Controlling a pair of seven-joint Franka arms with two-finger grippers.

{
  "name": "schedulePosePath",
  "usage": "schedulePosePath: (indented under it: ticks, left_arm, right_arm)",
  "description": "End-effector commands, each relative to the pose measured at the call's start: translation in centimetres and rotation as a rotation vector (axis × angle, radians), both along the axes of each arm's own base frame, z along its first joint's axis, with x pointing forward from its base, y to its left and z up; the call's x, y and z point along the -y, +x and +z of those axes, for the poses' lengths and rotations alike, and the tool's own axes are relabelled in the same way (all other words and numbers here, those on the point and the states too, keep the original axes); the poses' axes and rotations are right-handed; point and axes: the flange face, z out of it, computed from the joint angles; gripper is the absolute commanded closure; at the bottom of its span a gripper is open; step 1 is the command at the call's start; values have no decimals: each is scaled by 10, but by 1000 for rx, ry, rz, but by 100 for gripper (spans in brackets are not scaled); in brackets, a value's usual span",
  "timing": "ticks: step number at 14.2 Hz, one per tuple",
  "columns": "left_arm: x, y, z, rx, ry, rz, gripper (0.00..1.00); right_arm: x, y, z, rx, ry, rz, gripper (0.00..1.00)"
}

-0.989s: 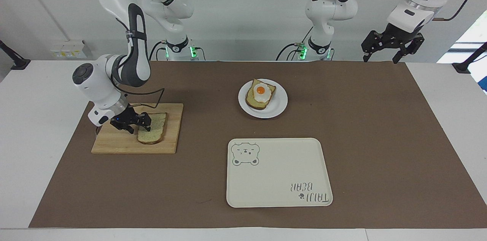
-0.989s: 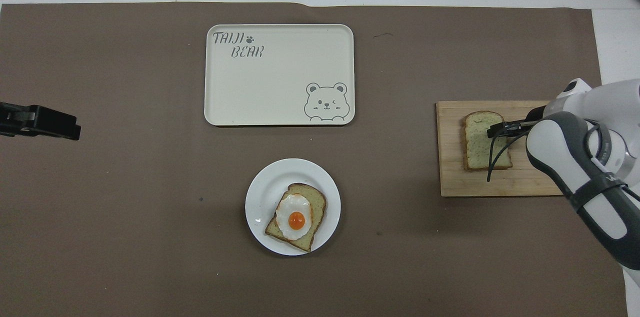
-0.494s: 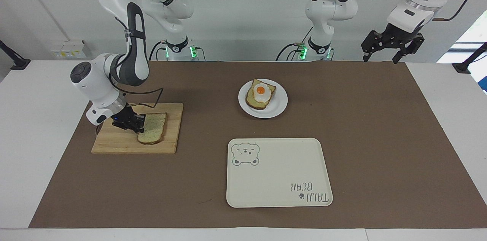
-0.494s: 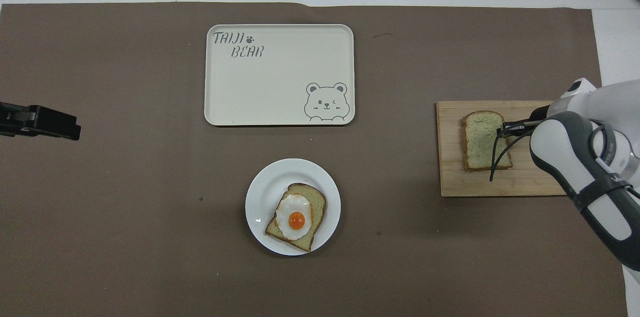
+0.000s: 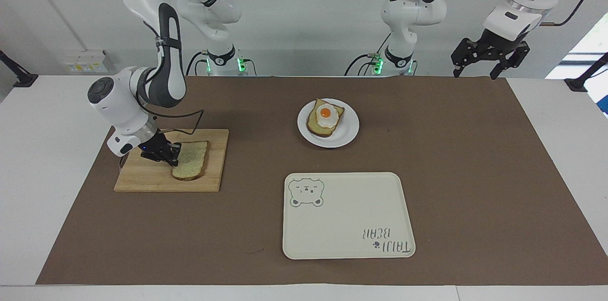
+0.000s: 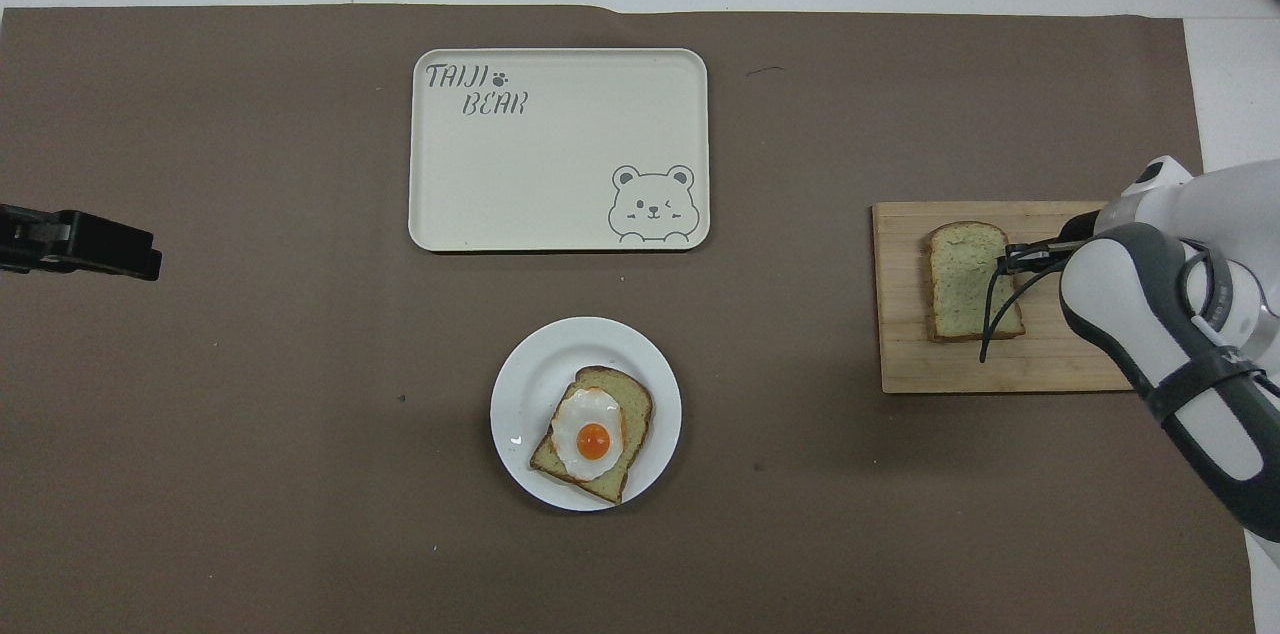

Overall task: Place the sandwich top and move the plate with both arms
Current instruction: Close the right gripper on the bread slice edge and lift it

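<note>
Right gripper (image 5: 174,158) jaws clamped on the sandwich top's (image 5: 191,166) edge, slice flat on the cutting board (image 5: 142,178); plate (image 5: 346,135) with egg toast (image 5: 325,117) well apart from the board, tray (image 5: 351,225) farther from robots than the plate. Left gripper (image 5: 489,56) waits, jaws wide, empty; overhead shows only its tip.

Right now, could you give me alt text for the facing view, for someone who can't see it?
The right pincer is shut on the edge of a plain bread slice lying on a wooden board. Mid-table, a white plate holds egg-topped bread, with a bear-print tray farther from the robots. The left pincer waits, raised and open.
</note>
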Motion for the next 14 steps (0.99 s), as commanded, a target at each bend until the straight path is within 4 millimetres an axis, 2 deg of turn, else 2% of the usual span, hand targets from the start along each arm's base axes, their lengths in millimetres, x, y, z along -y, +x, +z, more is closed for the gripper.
schedulePosePath:
  ticks: [1,2,7,10,14]
  left_arm:
    - [-4,-2,5,13,3,11,0]
    - [-4,-2,5,13,3,11,0]
    - [-4,-2,5,13,3,11,0]
    - [-4,-2,5,13,3,11,0]
    - [-3,-2,5,13,3,10,0]
  right_arm:
    - [0,0,-1,13,21,14,100]
    - [1,1,0,15,22,13,100]
    - [-4,14,38,-18,51,26,100]
    - [-6,16,52,-42,65,21,100]
    - [-16,20,85,-83,87,-11,100]
